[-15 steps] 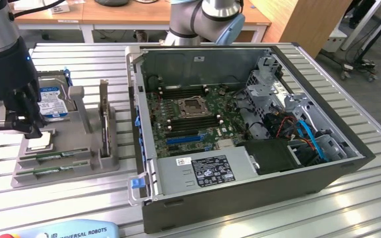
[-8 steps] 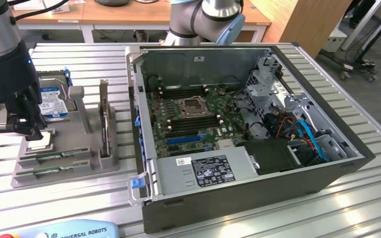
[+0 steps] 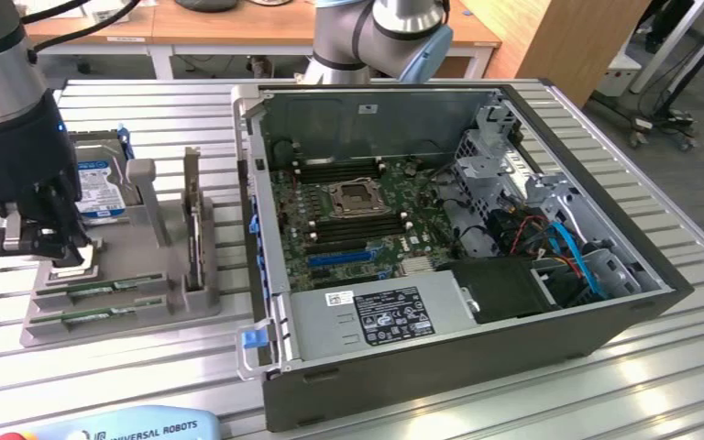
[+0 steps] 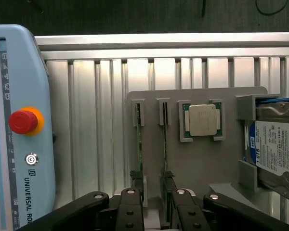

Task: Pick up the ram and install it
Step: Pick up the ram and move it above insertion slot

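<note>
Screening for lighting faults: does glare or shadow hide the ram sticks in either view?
Exterior view: glare streaks on the table near the case, ram sticks evenly lit, unhidden. Wrist view: bright bands on the table slats, ram sticks edge-on, no glare on them.

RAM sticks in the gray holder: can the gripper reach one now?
Probably yes. The gripper hangs open over the gray holder; both RAM sticks stand on edge, tops uncovered; CPU and hard drive sit aside.
</note>
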Robot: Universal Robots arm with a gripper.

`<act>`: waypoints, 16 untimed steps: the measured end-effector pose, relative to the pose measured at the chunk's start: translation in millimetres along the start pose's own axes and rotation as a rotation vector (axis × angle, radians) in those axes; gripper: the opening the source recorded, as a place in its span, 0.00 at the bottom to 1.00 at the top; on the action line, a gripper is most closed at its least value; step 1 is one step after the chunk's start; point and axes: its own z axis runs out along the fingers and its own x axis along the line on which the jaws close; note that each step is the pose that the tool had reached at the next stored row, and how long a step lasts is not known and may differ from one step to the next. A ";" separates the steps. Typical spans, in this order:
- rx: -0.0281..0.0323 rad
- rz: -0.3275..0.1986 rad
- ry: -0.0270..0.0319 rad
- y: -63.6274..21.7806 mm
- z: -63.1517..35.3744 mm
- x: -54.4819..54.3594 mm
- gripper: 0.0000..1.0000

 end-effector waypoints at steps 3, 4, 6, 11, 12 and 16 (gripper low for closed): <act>0.0000 0.000 0.0001 -0.1 3.7 0.0 0.29; 0.0000 0.000 0.0001 -0.2 4.8 0.1 0.29; 0.0000 0.000 0.0001 -0.3 6.9 0.1 0.29; 0.0000 0.000 0.0001 -0.5 11.8 0.1 0.29; 0.0000 0.000 0.0001 -0.5 12.8 0.1 0.29; 0.0000 0.000 0.0001 -0.7 16.8 0.1 0.29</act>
